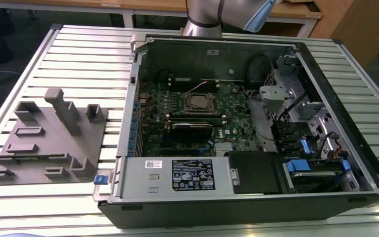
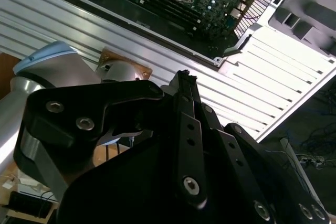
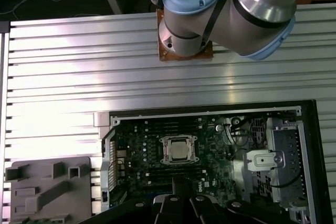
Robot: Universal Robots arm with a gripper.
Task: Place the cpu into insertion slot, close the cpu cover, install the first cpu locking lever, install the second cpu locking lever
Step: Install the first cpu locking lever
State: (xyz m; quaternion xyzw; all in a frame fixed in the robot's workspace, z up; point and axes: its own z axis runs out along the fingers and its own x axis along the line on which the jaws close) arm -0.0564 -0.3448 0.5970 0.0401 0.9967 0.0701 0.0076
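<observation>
One cpu (image 3: 179, 150) (square), flat, top up

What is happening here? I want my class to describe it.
A robot arm holds its gripper shut, high above an open computer case on a slatted table, touching nothing. On the board, the cpu lies in place with the cover flat around it. Whether it is locked down I cannot tell.
</observation>
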